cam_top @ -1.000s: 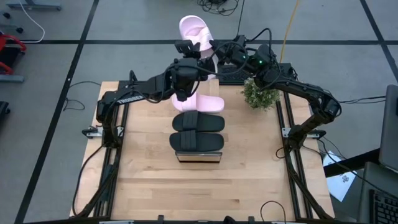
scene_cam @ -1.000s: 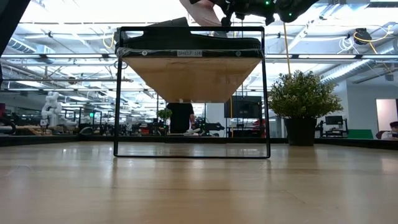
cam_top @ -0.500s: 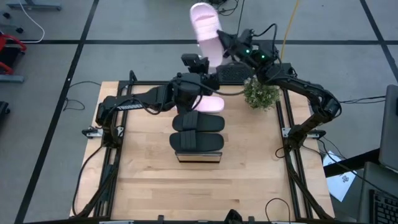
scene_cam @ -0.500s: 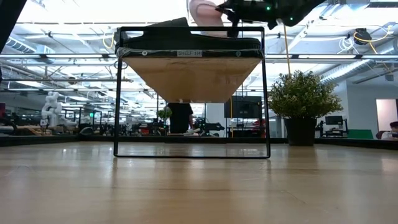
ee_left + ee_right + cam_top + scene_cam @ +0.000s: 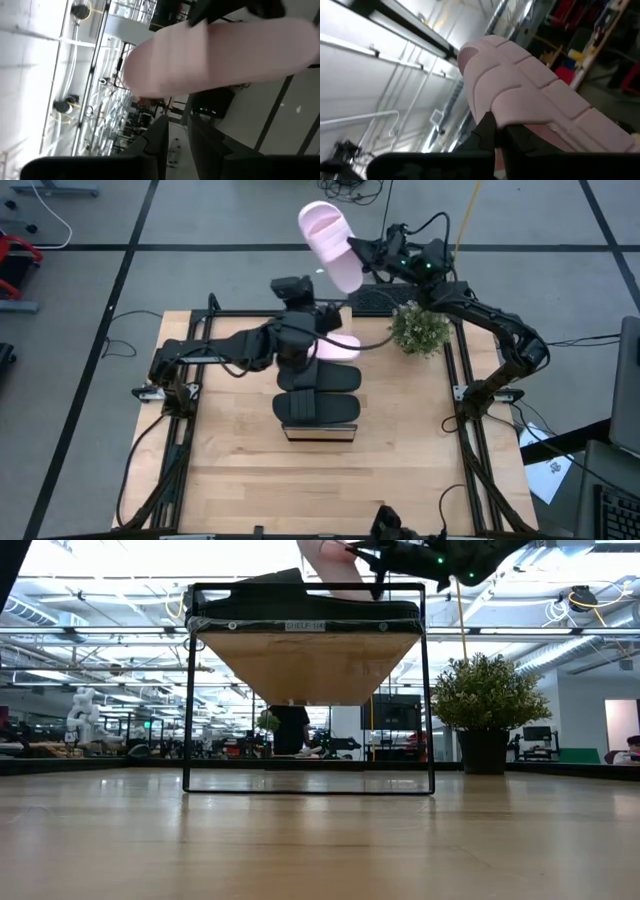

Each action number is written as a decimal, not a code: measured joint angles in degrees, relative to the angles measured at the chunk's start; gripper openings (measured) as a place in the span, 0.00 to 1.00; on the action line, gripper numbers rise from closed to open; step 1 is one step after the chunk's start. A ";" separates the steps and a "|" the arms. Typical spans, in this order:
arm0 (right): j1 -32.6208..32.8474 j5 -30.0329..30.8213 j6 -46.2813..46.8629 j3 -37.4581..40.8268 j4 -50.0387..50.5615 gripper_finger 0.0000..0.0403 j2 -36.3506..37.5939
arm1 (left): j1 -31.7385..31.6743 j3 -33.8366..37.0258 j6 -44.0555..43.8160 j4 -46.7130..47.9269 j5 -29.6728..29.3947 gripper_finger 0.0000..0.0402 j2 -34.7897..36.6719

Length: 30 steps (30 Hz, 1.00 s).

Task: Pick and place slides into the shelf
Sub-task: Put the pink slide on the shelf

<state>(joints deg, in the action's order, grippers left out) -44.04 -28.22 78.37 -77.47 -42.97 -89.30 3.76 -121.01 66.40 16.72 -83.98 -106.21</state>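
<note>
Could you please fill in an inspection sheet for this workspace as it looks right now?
Surface: light wood table, bare in front of the shelf.
Job's things: shelf holds two black slides and one pink slide behind them; a second pink slide is in the air past the table's far edge.
Clutter: potted plant at the far right.
Grippers: right gripper is shut on the airborne pink slide; left gripper sits above the shelf's far end, holding nothing visible.
Cables: loose leads on the floor around the table.
Surroundings: grey floor, equipment at the edges.
</note>
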 joint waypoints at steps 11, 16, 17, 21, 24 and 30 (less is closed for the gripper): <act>-4.30 -19.08 -0.14 0.00 6.53 0.00 0.00 | 1.36 -0.04 -4.12 0.17 -3.14 0.20 7.96; -4.33 -24.05 -1.37 -2.37 10.46 0.00 -0.02 | 1.00 -0.07 -5.77 0.03 -3.48 0.20 11.13; -4.31 -25.11 -2.89 -3.49 12.20 0.00 -0.02 | 0.90 -0.05 -6.11 0.24 -3.49 0.20 11.78; -4.27 -27.42 -10.71 -9.79 21.09 0.00 -0.02 | 0.78 -0.04 -7.98 0.28 -3.53 0.20 12.93; -3.97 -27.59 -17.29 -14.84 28.64 0.00 -0.19 | 0.78 -0.03 -8.39 0.15 -3.55 0.20 13.53; -1.55 -35.66 -19.96 -24.57 36.05 0.00 -6.22 | 0.78 -0.01 -8.36 0.31 -3.59 0.20 13.72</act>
<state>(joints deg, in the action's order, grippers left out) -45.59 -63.88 58.40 -102.04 -6.92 -95.52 4.54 -121.01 58.04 17.04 -87.57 -92.49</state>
